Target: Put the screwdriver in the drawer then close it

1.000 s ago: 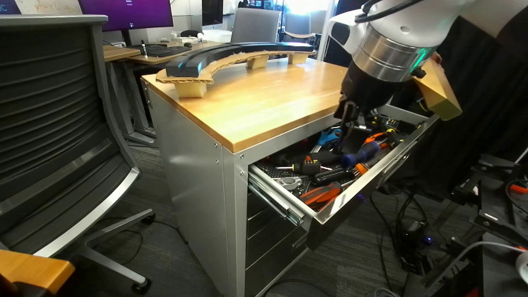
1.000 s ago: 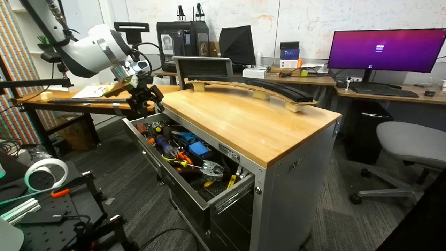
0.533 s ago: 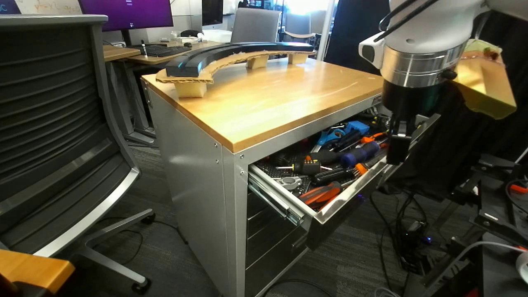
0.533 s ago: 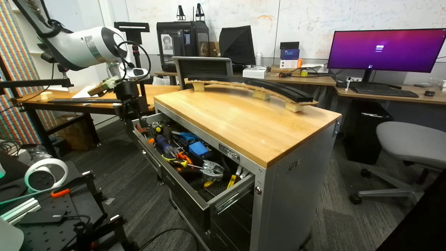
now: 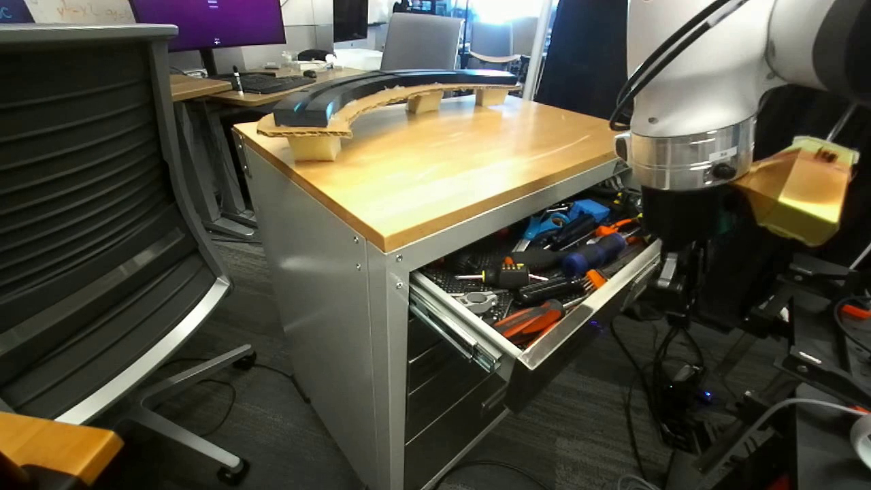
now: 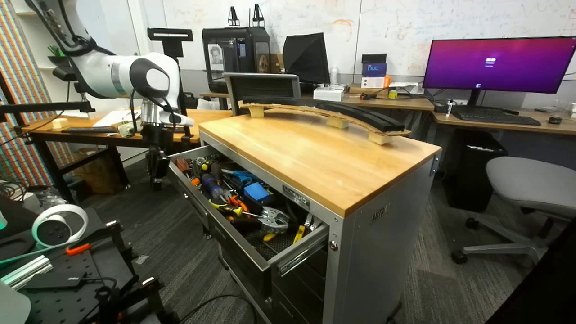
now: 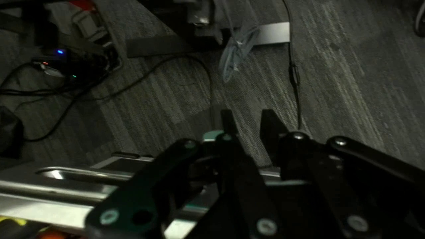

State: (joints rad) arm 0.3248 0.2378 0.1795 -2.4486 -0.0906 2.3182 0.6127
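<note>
The gripper (image 7: 249, 121) has swung down past the open drawer (image 5: 561, 331) — parted, holding nothing. What looks like the screwdriver (image 5: 507, 275) lies inside, toward the left — so closing probably comes next.

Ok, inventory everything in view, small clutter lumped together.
Cabinet: one, grey, wood-topped, central
Drawer: one, dark front, pulled out of cabinet
Stubby screwdriver: one, yellow and black, in drawer
Other tools: many, mixed colours, in drawer
Curved strip: one, black, above cabinet
Lit monitor: one, purple, on background desk
Desk clutter: many, mixed colours, background
Chairs: several, grey and black, around cabinet
Cables: several, mostly black, on floor
Gripper: one, black, open, outside drawer
Arm: one, mostly white, above gripper
</note>
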